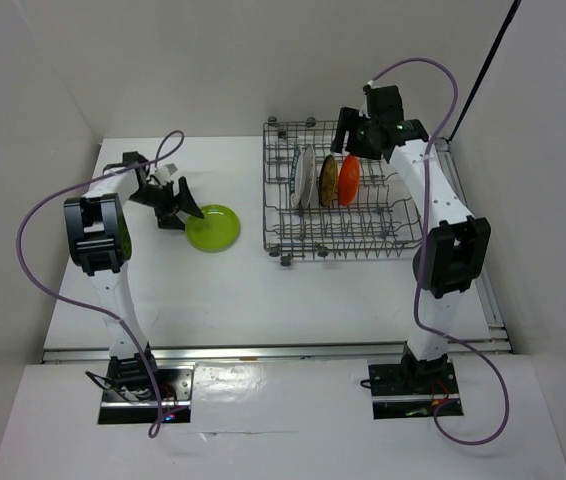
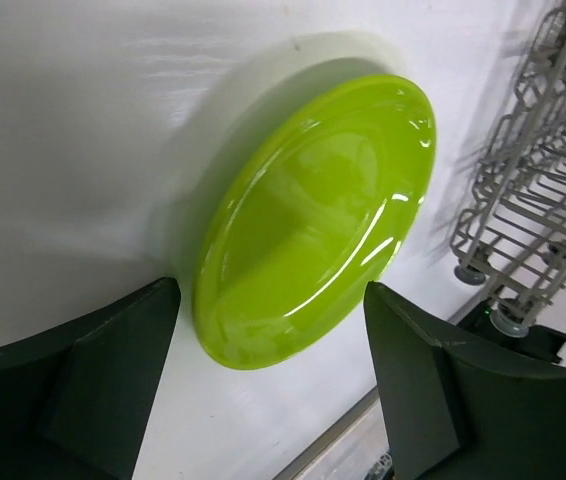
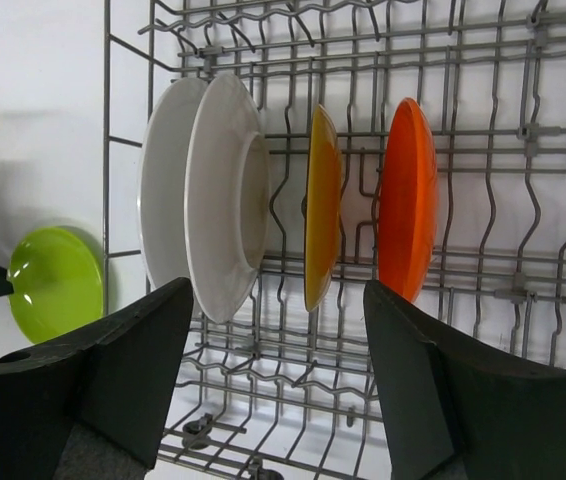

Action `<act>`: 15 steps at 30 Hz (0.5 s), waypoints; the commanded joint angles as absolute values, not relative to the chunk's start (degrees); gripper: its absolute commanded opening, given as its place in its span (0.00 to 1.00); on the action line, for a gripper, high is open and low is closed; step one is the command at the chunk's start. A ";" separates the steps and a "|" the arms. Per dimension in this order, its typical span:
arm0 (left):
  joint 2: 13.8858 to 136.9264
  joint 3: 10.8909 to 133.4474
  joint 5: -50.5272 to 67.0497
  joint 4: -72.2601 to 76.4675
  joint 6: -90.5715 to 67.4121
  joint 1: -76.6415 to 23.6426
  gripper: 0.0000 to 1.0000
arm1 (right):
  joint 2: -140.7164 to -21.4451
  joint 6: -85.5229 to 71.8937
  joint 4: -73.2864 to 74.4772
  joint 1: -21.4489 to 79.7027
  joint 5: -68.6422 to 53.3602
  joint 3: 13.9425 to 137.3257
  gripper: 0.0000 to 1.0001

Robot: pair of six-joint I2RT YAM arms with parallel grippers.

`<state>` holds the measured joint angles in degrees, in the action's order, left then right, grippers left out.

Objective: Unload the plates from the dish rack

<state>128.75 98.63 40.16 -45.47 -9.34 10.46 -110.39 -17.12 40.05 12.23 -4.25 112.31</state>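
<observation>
The lime green plate lies flat on the table, left of the dish rack. My left gripper is open at the plate's left edge, with its fingers either side of the rim and not touching it. Standing on edge in the rack are two white plates, a golden-brown plate and an orange plate. My right gripper hangs open above these plates, holding nothing.
White walls close in the table at the back and on both sides. The rack stands on small wheels at the back right. A metal rail runs along the table's near edge. The green plate shows past the rack's left side.
</observation>
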 commanded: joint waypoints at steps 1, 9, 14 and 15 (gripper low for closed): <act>128.50 99.23 29.10 -46.22 -6.42 10.99 0.90 | -105.82 -18.46 42.54 12.30 -2.64 113.73 0.77; 124.64 100.37 26.54 -45.18 -3.78 10.46 0.94 | -101.78 -18.98 41.49 12.83 -1.50 106.62 0.82; 122.62 100.46 21.28 -45.18 -1.85 8.09 0.94 | -101.78 -17.40 40.34 12.83 -0.35 104.59 0.82; 122.09 100.46 20.75 -45.18 -1.32 7.56 0.94 | -102.30 -16.79 39.73 12.83 -0.35 104.59 0.82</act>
<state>125.75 99.66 25.10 -45.43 -4.36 9.37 -103.83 -18.11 41.54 12.38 -1.93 105.12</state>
